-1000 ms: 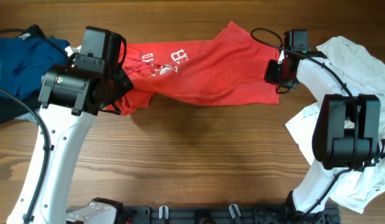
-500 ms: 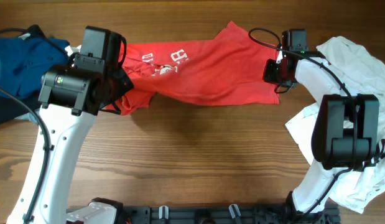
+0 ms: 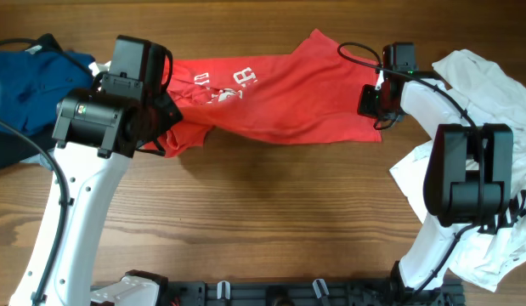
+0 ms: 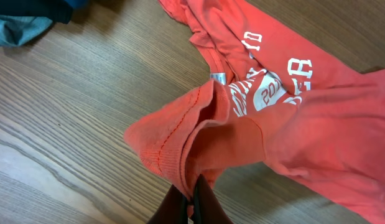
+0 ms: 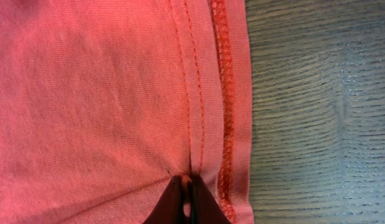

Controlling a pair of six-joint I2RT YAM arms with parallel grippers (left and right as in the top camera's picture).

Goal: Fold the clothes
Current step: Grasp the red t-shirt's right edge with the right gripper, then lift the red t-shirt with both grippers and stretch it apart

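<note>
FAR SIDE OF THE TABLE point(image 3: 271, 221): The red shirt point(image 3: 279, 102) lies stretched between my two arms, its white lettering point(image 4: 267, 87) face up towards the left end. The white shirts point(image 3: 488, 81) are heaped at my right and a blue cloth point(image 3: 25, 81) sits at my left.

My left claw point(image 4: 197, 198) is pressed together on a bunched, doubled-over edge point(image 4: 164, 140) of the shirt. I cannot tell whether that edge is a sleeve or a corner. My right claw point(image 5: 185, 198) is pinched tight on the hem point(image 5: 226, 93), right at the double row of stitching point(image 5: 192, 81), with bare wood just beside it.

I judge the shirt to be light, limp cotton. It has no stiffness of its own, so it should sag and wrinkle wherever I leave it slack, and drag along the wood rather than slide cleanly. It is not fragile, but it stretches, and a hard pull would skew it.

The stitched hem is thicker than the plain cloth and looks like the safest place to grip. A pinch on a single thin layer seems likelier to slip out. On the left, my grip holds a wad rather than a flat edge. A cleaner hold on one corner or seam would probably let the shirt spread flat for folding.
</note>
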